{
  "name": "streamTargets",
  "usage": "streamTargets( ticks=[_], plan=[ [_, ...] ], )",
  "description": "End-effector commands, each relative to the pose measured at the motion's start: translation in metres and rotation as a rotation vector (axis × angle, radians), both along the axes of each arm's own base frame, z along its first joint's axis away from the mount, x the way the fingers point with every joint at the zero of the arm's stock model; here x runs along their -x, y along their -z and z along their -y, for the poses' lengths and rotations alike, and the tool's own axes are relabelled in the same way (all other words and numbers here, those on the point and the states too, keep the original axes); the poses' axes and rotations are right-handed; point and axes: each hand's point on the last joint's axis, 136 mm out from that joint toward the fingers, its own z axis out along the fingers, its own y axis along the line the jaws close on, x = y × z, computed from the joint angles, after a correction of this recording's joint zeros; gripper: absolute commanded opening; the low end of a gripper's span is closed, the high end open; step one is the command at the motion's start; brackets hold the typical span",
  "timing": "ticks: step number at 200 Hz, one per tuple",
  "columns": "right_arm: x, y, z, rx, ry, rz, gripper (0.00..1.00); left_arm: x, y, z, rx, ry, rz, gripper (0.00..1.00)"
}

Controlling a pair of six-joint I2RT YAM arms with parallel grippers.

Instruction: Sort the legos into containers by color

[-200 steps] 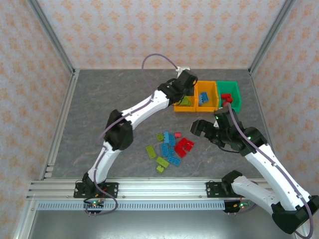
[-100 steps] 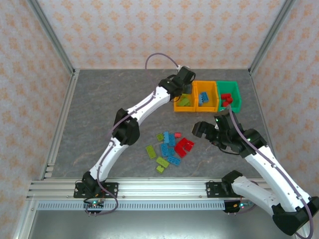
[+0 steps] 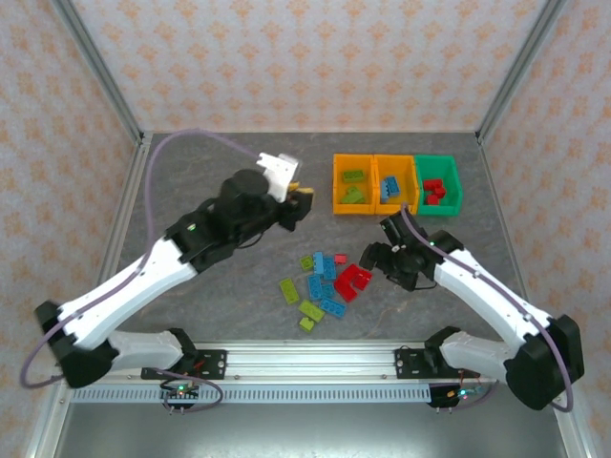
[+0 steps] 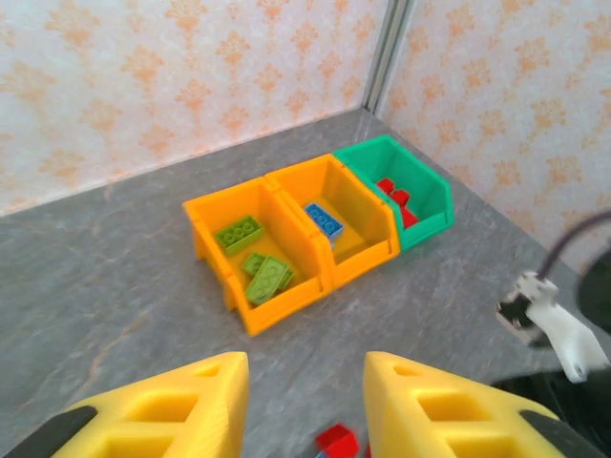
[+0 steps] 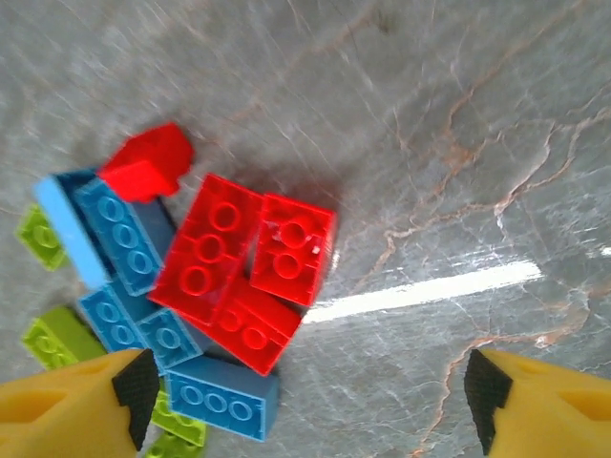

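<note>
Legos [image 3: 325, 283] first: a loose heap of them lies on the grey worktop [image 3: 191, 181], near the middle, in front of the three bins and well apart from them. Sorting is under way but far from finished.

Along the back, the left orange bin [image 4: 202, 239] has a few lime green pieces in it. The middle orange bin [image 4: 368, 258] shows one blue brick, possibly more, and the green bin [image 4: 425, 224] holds several reds. So the colour scheme is set: green, blue, red, left to right.

What's left? By my count, ten or more bricks are out on the worktop, all three colours mixed and touching. There's a red cluster [image 5: 243, 272] with a small red piece [image 5: 148, 162] just beside it. Blue bricks [image 5: 129, 239] press against the reds, and lime green ones [image 5: 55, 336] sit at the edge of the heap. I'd call it about a third done, no more.

The right tool [image 5: 305, 401] hangs over the heap, jaws spread wide with nothing between them, the red cluster right below. Red looks like the next pick, but those reds lie tight together, so lifting one cleanly could nudge its neighbours. The left tool [image 4: 305, 382] is up off the worktop, facing the bins, jaws parted and nothing held.
</note>
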Motion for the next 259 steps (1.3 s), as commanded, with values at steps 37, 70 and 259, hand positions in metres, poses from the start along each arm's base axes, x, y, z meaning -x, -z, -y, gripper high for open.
streamTargets(
  ticks=[37, 70, 259],
  plan=[
    [-0.002, 0.045, -0.021, -0.009, -0.008, -0.100, 0.67, 0.039, 0.073, -0.043, -0.440, 0.192, 0.159, 0.50],
    [-0.006, 0.061, -0.027, -0.012, -0.004, -0.126, 0.65, 0.037, 0.096, -0.041, -0.449, 0.231, 0.231, 0.52],
    [-0.078, -0.037, 0.069, 0.173, 0.218, 0.278, 0.24, 0.068, 0.120, -0.029, -0.395, 0.533, 0.210, 1.00]
  ],
)
